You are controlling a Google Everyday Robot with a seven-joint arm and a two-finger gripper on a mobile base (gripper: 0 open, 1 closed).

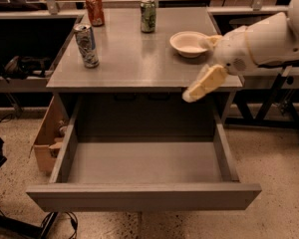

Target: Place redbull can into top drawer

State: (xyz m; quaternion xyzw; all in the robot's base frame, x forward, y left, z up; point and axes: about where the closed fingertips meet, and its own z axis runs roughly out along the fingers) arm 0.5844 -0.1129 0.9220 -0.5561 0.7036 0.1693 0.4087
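Camera view: I look down on the grey surface [139, 59] and on the top drawer [144, 197], which is pulled out wide below it; I see nothing inside the drawer.
Redbull can [86, 45]: it stands upright near the left edge of the surface, well apart from the hand, and is not yet grasped.
Hand [205, 83]: it hangs at the right front corner of the surface, just in front of the white bowl [189, 43], and points down and to the left. It carries nothing. It is spread wide.
Risk on the way: the hand must cross the surface from right to left. The bowl lies just beside the wrist, so I think a low sweep could push it.
Risk of wrong can: the red-orange can [94, 9] stands behind the redbull can and the green can [148, 15] is further right. A reach aimed too far back could take one of them.
Risk at the grasp: the can is tall and slim and close to the edge. A touch from the side could tip it, and it may roll off toward the cardboard box [45, 138].
Risk at the drawer: the drawer is shallow and the surface overhangs its back part. A release from high up could make the can fall over, and going in too far back could knock it against the surface edge.
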